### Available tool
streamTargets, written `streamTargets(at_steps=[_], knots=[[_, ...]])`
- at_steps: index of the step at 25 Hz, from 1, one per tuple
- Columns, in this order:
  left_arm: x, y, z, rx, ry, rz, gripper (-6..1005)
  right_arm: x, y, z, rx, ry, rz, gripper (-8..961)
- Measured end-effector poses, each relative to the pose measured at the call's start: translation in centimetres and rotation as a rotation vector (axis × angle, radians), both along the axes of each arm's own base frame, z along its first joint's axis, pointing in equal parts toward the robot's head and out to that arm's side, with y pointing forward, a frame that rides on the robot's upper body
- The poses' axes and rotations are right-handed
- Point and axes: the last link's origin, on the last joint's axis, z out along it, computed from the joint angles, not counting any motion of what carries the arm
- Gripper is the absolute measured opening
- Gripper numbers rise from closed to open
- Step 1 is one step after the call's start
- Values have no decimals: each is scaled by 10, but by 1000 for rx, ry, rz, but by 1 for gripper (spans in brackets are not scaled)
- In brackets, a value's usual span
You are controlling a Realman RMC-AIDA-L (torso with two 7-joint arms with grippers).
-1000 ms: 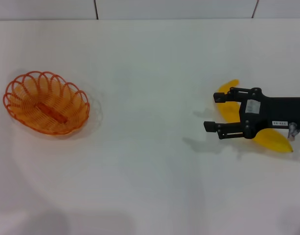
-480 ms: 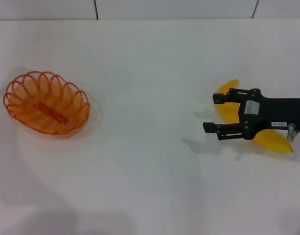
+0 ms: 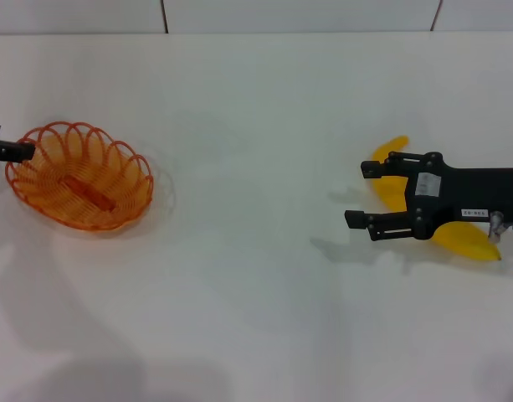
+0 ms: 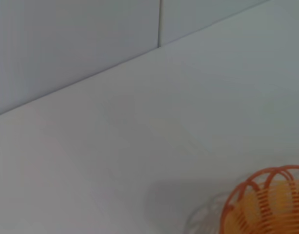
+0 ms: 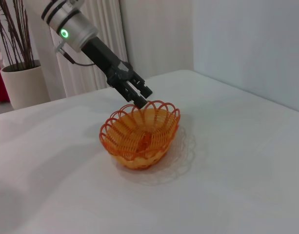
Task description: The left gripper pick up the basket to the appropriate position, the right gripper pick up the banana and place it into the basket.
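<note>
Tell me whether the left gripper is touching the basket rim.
Cannot tell. In the right wrist view the left gripper sits right at the far rim of the basket, overlapping it; the head view shows only its tip there.

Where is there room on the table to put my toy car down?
The wide bare stretch of table between the basket and the right gripper. It is crowded around the banana and at the basket's rim, where the left gripper is.

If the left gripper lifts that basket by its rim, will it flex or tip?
The basket looks like thin open wire, so probably light and fairly stiff. Held at one edge by the left gripper, it will likely hang tilted. It is shallow, so anything in it may slide out.
</note>
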Motion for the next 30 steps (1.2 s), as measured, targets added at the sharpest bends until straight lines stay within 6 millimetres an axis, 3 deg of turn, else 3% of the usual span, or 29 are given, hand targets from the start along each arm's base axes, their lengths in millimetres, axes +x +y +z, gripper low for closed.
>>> streamTargets(at_steps=[15,26,30], knots=[[1,2,-30,-6,12,-56,726,0,0,0,-5,-2,-1,879],[-5,-1,-35,7,20,-60,722,1,-1,-1,-8,-1,-9,880],[-6,-1,-39,16,30,-67,640,1,-1,-1,-11,-6,-11,879]])
